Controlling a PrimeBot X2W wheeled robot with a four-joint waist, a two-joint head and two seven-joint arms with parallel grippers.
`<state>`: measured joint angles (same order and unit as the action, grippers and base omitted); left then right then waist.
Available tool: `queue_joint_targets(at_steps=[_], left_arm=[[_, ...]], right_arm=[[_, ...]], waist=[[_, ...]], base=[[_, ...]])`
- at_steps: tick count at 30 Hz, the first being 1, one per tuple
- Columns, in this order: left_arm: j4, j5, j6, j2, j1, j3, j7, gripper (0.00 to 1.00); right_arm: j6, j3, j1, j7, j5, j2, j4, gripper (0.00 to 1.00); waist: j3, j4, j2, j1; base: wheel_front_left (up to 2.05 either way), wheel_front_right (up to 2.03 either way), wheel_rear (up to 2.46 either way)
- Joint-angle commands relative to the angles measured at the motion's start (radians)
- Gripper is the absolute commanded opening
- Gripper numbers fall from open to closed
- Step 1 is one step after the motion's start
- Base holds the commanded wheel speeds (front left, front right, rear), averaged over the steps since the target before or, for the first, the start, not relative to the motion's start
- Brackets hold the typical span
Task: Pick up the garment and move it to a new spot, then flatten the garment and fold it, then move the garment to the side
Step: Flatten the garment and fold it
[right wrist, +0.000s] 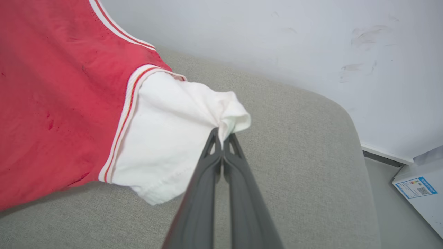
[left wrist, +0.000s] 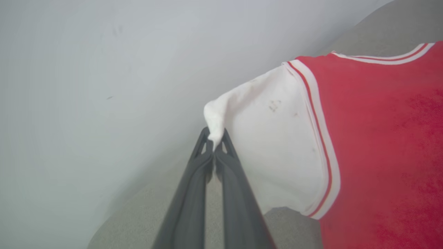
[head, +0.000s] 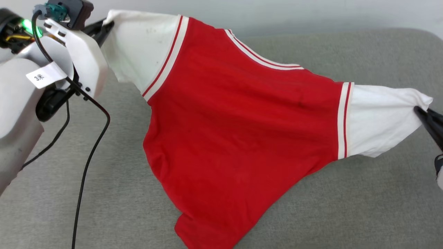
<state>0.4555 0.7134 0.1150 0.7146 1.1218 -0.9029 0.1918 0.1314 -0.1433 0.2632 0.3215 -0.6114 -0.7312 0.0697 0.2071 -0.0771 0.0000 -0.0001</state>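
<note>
The garment (head: 238, 121), a red T-shirt with white sleeves and striped seams, hangs stretched between my two arms above the grey cushion (head: 311, 214). Its lower hem droops toward the cushion at the front. My left gripper (left wrist: 215, 143) is shut on the tip of one white sleeve (left wrist: 270, 145); in the head view that gripper (head: 105, 29) sits at the upper left behind the pale forearm. My right gripper (right wrist: 221, 138) is shut on the tip of the other white sleeve (right wrist: 173, 138), at the right edge of the head view (head: 420, 112).
A pale wall (head: 311, 14) runs behind the cushion. A black cable (head: 88, 155) hangs from my left arm over the cushion. Past the cushion's rounded right end, a white box with a blue label (right wrist: 420, 188) lies on the floor.
</note>
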Motion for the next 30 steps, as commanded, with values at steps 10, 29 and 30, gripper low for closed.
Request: queue_joint_targets(at_steps=[10,29,30], left_arm=[[-0.156,-0.069,-0.09,0.02,0.053,0.037,-0.105,0.0],[-0.136,-0.09,-0.117,-0.057,0.285,0.106,-0.126,0.0],[-0.12,-0.091,-0.115,-0.067,0.309,0.113,-0.133,0.0]], right_arm=[[-0.002,0.049,0.111,0.026,0.019,-0.036,0.054,0.0],[-0.002,-0.063,0.614,0.074,0.0,-0.072,-0.071,0.0],[-0.002,-0.078,0.654,0.075,0.004,-0.066,-0.094,0.0]], waist=[[-0.148,0.081,0.0,0.0001],[-0.032,0.092,0.0,0.0001],[-0.013,0.09,0.0,0.0001]], base=[[0.0,0.0,0.0],[0.0,0.0,0.0],[0.0,0.0,0.0]])
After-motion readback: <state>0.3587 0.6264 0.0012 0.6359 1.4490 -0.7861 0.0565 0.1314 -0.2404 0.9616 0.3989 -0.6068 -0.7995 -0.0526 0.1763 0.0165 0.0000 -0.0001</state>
